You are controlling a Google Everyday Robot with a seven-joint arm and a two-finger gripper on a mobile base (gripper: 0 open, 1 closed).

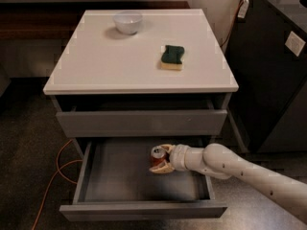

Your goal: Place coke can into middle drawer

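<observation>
The gripper (162, 160) gripped the coke can (157, 157), held upright between its jaws, inside the open middle drawer (115, 181), near its back right.

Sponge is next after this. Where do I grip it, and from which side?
Pinch the sponge at its narrowed middle, coming straight down from above: it lies flat, green side up. The gripper is low in the open middle drawer, shut on the coke can.
</observation>
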